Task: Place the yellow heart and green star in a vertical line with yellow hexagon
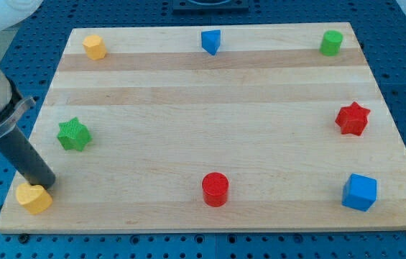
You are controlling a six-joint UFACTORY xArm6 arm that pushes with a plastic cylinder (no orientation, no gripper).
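Note:
The yellow heart (34,198) lies at the board's bottom left corner. My tip (44,184) rests just above and to the right of it, touching or nearly touching its upper edge. The green star (72,134) lies above the heart, near the left edge. The yellow hexagon (95,47) sits at the top left corner. The rod comes down from the view's upper left.
A blue triangle-like block (210,41) sits at top centre, a green cylinder (331,42) at top right, a red star (352,119) at the right edge, a blue cube (359,192) at bottom right, a red cylinder (215,189) at bottom centre. The wooden board (210,108) lies on a blue perforated table.

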